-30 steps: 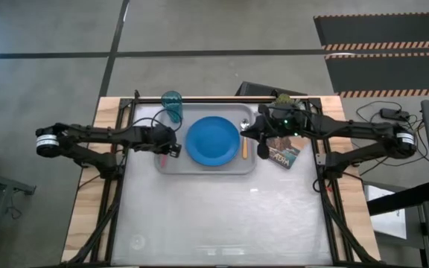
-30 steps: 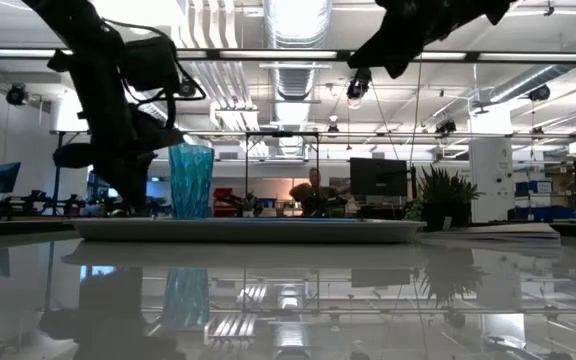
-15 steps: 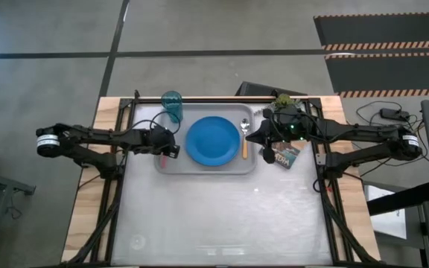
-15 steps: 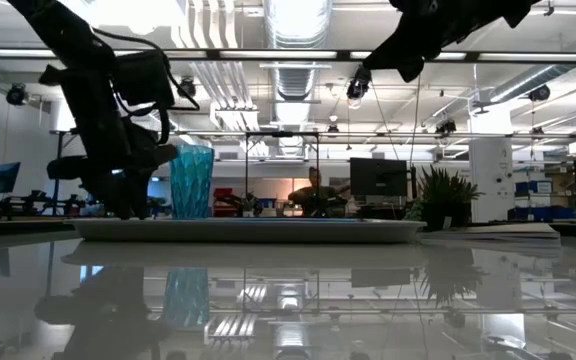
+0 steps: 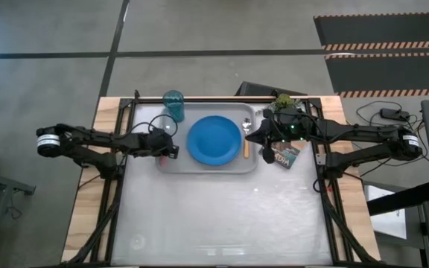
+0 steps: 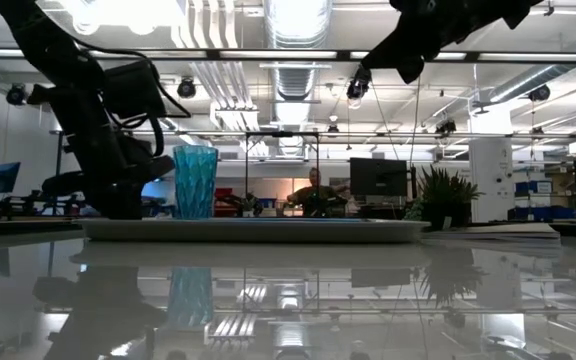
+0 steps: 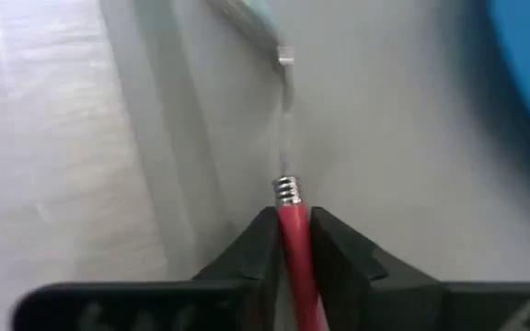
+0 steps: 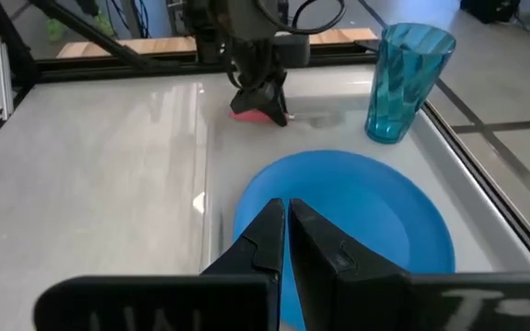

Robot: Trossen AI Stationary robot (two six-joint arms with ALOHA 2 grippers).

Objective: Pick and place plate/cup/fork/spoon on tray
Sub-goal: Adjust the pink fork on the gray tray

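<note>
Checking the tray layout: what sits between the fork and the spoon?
The blue plate, in the high view: fork in the left hand on one side, spoon on the other.

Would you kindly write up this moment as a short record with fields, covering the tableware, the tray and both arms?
tray: light-grey, at the table's far side
plate: blue, flat on the tray, middle
cup: teal, upright on the tray's far left corner
spoon: orange handle, on the tray just right of the plate
fork: red handle clamped in the left tool, tines over the tray's left part
left tool: shut on the fork
right tool: shut, empty, above the tray's right side
</note>
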